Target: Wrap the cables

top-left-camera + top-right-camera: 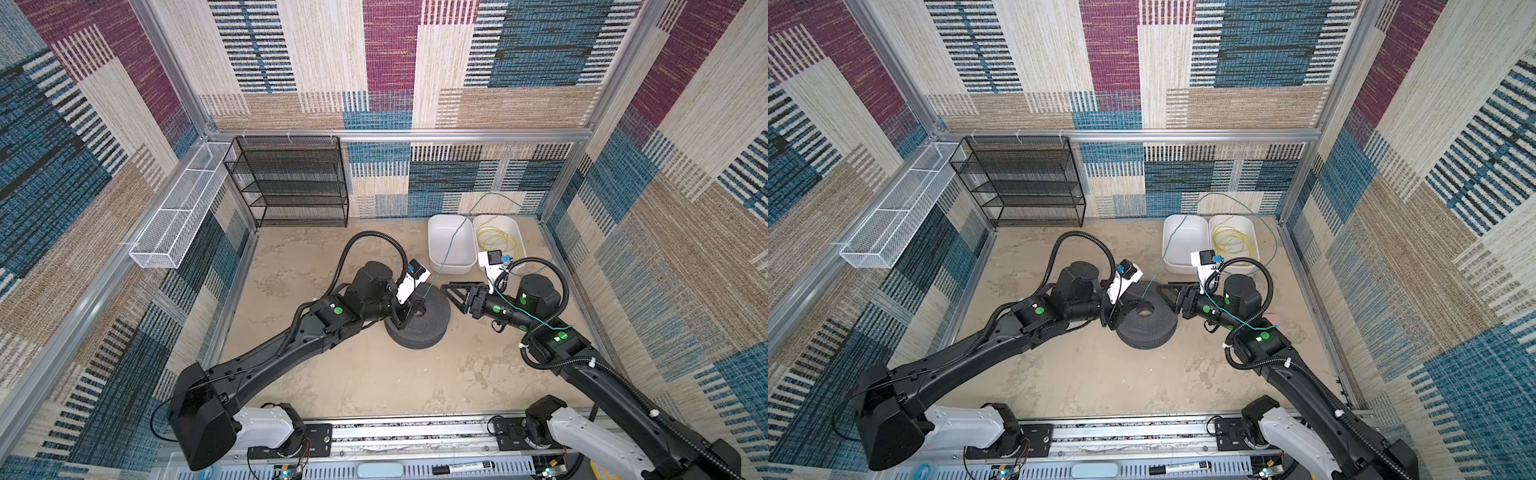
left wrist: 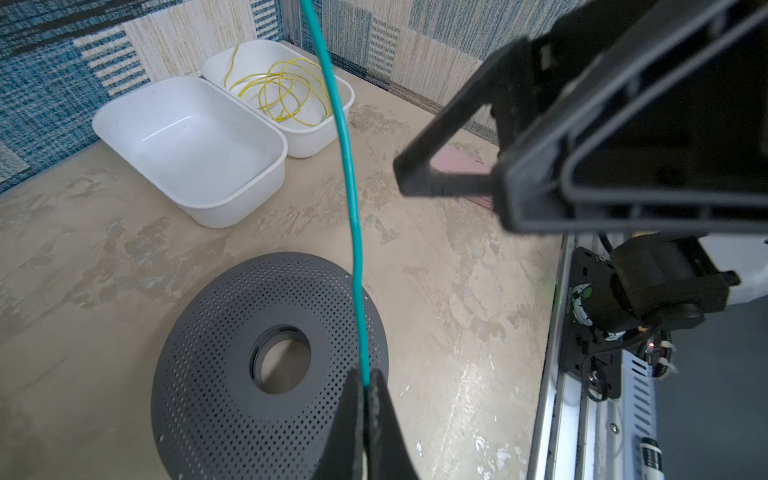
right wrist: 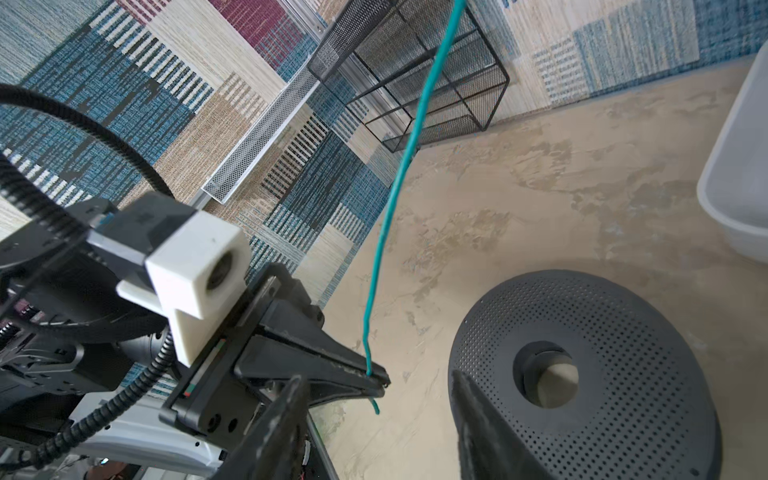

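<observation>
The left tool point(image 2: 366, 380) is clenched on the teal cable point(image 2: 353, 199) close to its free end, with only a short tail poking out past the tips, and it hangs directly over the perforated grey spool point(image 1: 432, 328). This arm looks the better placed to lay the cable on. From that pinch the cable's long axis climbs up and away toward the far right corner, so any winding would have to draw slack from that side. Just right of the spool the right tool point(image 1: 446, 292) points at the left one with its jaws apart and nothing between them. Beyond, the cable passes over the empty white bin point(image 1: 453, 270), arcs near the back wall, then drapes across the right arm point(image 1: 536, 318) — a likely snag. The yellow cable point(image 1: 496, 239) lies coiled in the neighbouring bin point(image 1: 519, 237). The bench point(image 1: 374, 374) in front of the spool is bare — the best room to move.
</observation>
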Robot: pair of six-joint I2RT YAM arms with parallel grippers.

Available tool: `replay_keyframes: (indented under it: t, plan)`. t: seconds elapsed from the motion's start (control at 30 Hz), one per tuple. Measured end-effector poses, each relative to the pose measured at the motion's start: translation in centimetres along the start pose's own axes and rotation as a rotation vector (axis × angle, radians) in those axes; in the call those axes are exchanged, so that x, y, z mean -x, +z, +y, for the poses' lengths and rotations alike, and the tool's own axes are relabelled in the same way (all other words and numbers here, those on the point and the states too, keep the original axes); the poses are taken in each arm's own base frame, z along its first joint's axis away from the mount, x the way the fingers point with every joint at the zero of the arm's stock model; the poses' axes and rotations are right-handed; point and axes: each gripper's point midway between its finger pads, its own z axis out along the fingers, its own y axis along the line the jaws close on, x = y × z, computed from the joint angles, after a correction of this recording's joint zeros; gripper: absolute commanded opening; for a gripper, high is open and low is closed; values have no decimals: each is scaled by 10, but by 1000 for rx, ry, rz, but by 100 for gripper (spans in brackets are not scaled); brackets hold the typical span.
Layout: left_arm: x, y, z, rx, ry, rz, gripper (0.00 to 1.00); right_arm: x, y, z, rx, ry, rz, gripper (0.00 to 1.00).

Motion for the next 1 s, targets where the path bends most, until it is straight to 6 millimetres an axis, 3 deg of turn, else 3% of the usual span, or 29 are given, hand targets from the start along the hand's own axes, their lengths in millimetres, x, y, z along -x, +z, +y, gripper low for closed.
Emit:
replay_keyframes:
  t: [0.23,0.3,0.43,0.63,0.8,1.0]
  plan:
    - [13,12,-6,-36,9,-12,0,-12,8,0,59,70,14,51]
    - [13,14,-6,-37,9,-11,0,-12,10,6,81,65,11,44]
    - [12,16,-7,-40,10,-8,0,-10,16,5,86,77,3,22]
    - [13,17,-9,-44,13,-13,0,-9,23,-2,72,88,0,19]
    - [13,17,-9,-44,13,-12,0,-8,27,-5,68,90,3,5]
    - [14,18,-8,-42,14,-14,1,-7,27,-5,64,88,-7,0]
